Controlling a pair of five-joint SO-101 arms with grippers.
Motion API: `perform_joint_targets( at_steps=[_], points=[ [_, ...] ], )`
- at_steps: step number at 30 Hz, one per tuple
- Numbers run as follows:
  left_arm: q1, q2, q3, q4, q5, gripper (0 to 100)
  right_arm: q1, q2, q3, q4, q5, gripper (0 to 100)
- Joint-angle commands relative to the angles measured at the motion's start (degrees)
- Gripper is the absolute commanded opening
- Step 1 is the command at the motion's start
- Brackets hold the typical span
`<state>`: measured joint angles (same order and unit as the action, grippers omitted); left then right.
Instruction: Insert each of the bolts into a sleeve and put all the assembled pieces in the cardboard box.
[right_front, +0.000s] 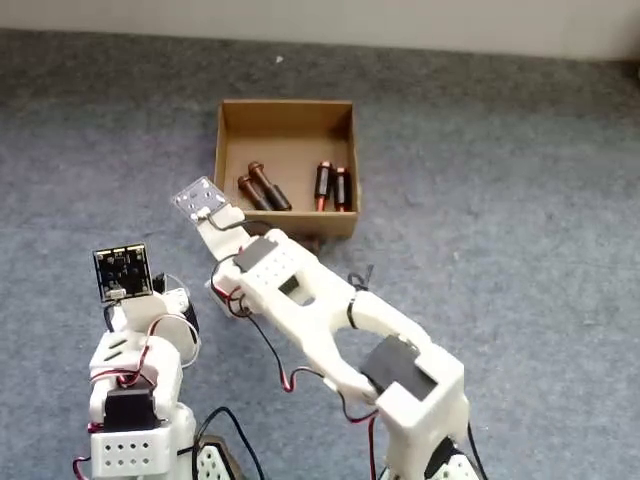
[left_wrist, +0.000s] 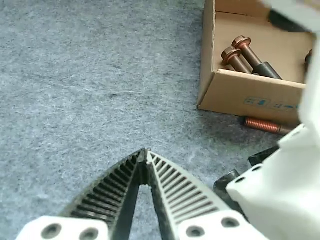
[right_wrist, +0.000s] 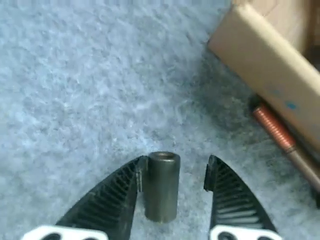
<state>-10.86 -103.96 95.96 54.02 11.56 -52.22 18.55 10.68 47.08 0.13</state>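
While four assembled pieces (right_front: 265, 187) are lying in the cardboard box (right_front: 300, 224), one bolt (right_wrist: 274, 128) is lying on the carpet beside its wall, right gripper (right_wrist: 177, 162) straddling a sleeve (right_wrist: 162, 187) open-jawed, left gripper (left_wrist: 146, 152) closed, empty.

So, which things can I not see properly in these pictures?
1. The loose bolt beside the cardboard box: its head is cut off by the picture's edge in the right wrist view, and hidden behind the right arm in the left wrist view.
2. The sleeve between the fingers of the right claw: the claw covers it in the high view; the right wrist view shows it resting on the carpet.
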Motion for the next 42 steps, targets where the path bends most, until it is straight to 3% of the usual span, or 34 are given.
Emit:
perform_joint_targets(
  at_steps=[1, 8, 15, 20, 26, 30, 35, 40, 42],
  points=[
    [-0.13, -0.66, 1.1, -1.32, -0.53, 1, -0.4, 1.01, -3.12, 0.48, -0.44, 17.6],
    [-0.13, -0.57, 1.1, -1.14, -0.53, 1, -0.22, 4.35, -3.12, 0.48, -0.18, 0.2],
    [-0.13, -0.57, 1.1, -1.14, -0.53, 1, -0.13, 2.07, -3.47, 6.9, -0.44, 0.5],
    [-0.04, -0.48, 1.1, -1.05, -0.53, 1, 0.84, -10.77, -2.24, 11.65, -0.53, 0.5],
    [-0.04, -0.48, 1.1, -1.05, -0.53, 1, 3.38, -28.97, 11.82, 11.56, -0.53, 0.5],
    [-0.04, -0.48, 1.1, -1.05, -0.53, 1, 4.79, -34.86, 24.48, 5.14, -0.35, 0.5],
    [0.04, -0.48, 1.1, -0.97, -0.53, 1, 6.64, -32.48, 34.24, -3.74, -0.35, 1.3],
    [0.04, -0.48, 1.1, -0.97, -0.53, 1, 6.73, -23.78, 30.99, -2.24, -0.53, 14.3],
    [0.04, -0.48, 1.1, -0.97, -0.53, 1, 6.81, -21.14, 28.53, 0.04, -0.62, 14.1]
  ],
)
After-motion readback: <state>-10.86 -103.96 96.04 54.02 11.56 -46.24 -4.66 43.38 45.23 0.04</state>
